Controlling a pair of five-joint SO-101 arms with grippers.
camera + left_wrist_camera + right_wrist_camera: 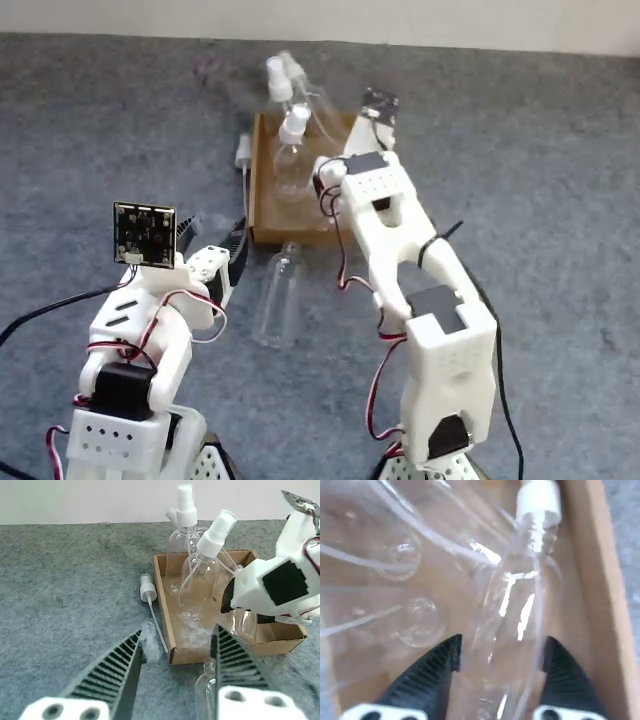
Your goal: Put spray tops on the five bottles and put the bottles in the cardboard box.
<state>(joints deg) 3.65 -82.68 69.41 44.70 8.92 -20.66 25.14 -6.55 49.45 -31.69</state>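
Right gripper (503,642) is closest in: its black fingers (427,675) sit on either side of a clear bottle (512,605) and press its walls, so we read it as clamped on that bottle. The bottle has its white spray top (537,500) on. It is inside the cardboard box (590,580), alongside one long wall, spray top pointing away from the wrist.

Next to it in the box we see more capped bottles (197,580), leaning together at the far end, with their tops above the rim.

Outside the box, one bare bottle (278,295) lies on its side on the grey carpet (520,150), just off the box's near end wall, open neck towards the box. It has no top on.

A loose spray top (148,587) lies on the carpet just beside the box's other long wall, the side away from the right arm. Its dip tube runs along that wall towards the near corner.

Left gripper (177,634) is spread wide and holds nothing. It sits off the box's near end, and the bare bottle's neck is close to one of its fingers (235,660).
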